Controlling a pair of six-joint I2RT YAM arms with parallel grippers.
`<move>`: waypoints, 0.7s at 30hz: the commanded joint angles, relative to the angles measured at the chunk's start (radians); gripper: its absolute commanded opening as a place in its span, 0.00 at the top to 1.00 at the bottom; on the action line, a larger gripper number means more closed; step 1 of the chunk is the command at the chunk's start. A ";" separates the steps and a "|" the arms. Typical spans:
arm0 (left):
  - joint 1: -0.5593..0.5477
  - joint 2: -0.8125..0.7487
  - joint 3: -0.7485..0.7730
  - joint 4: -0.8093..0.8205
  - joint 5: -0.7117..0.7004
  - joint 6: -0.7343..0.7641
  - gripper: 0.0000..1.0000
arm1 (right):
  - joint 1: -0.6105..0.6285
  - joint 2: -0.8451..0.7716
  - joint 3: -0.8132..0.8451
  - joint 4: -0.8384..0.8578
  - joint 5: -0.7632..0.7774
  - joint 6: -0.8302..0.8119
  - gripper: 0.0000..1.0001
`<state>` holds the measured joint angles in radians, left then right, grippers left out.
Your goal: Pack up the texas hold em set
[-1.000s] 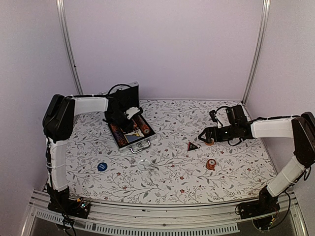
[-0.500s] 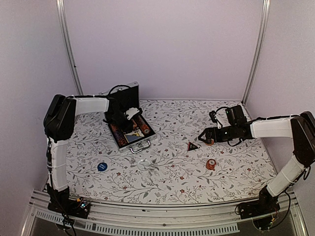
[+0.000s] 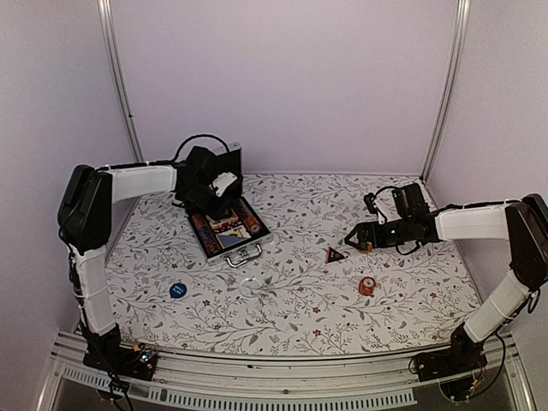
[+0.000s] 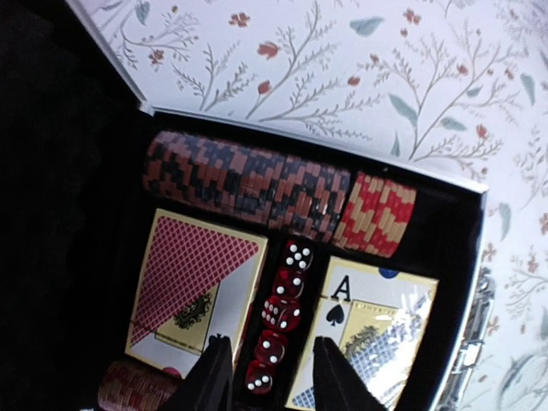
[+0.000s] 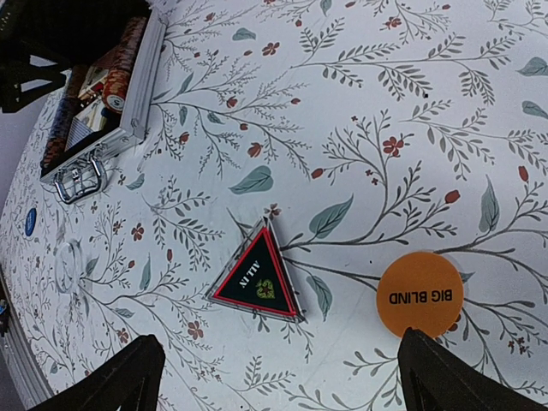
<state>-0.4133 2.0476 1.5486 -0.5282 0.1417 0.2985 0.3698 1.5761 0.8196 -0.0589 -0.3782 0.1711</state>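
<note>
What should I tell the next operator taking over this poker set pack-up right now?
The left gripper hangs over the open case, fingers open, empty.
The right gripper is open, empty, near the triangular token.
Packed: chips, two card decks, dice.
Out on the table: triangular token, BIG BLIND token, orange tape measure, blue token, pale round token.
Left: pack the tokens, shut the case.
</note>
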 commanded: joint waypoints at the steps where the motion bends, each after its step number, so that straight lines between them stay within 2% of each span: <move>1: 0.014 -0.120 -0.065 0.104 0.036 -0.053 0.62 | -0.003 -0.010 0.013 0.007 -0.008 -0.006 0.01; 5: 0.009 -0.181 -0.108 0.125 0.078 -0.106 0.54 | -0.004 -0.019 0.015 0.002 0.007 -0.006 0.01; 9: -0.008 -0.279 -0.171 0.168 0.091 -0.146 0.41 | -0.004 -0.024 0.017 -0.007 0.023 -0.008 0.01; 10: -0.014 -0.312 -0.190 0.185 0.085 -0.153 0.31 | -0.004 -0.025 0.018 -0.009 0.026 -0.008 0.01; 11: -0.021 -0.340 -0.207 0.200 0.074 -0.162 0.05 | -0.004 -0.027 0.020 -0.014 0.032 -0.009 0.01; 12: -0.027 -0.367 -0.221 0.211 0.062 -0.170 0.01 | -0.004 -0.027 0.022 -0.016 0.037 -0.009 0.01; 21: -0.050 -0.586 -0.366 0.327 -0.094 -0.304 0.00 | 0.011 -0.036 0.027 -0.076 0.125 -0.006 0.01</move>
<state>-0.4572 1.5387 1.2526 -0.2974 0.1482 0.0906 0.3706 1.5757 0.8265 -0.0872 -0.3210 0.1707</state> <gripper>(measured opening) 0.995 0.989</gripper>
